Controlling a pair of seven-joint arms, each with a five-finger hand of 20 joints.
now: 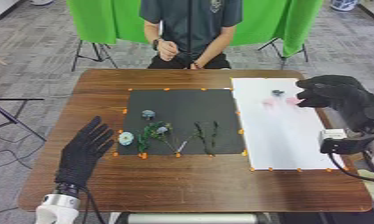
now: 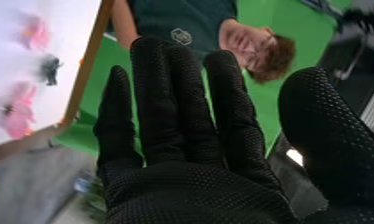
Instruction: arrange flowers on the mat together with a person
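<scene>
Right robot hand near pink flowers.

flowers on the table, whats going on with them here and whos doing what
Nothing is being handled at this moment. The robot's right hand is open and empty at the right edge of the white mat, near two pink flowers and a small dark one. Its left hand is open too, left of the black mat. On that mat lie a pale blue flower and several green stems, some with blooms.
</scene>
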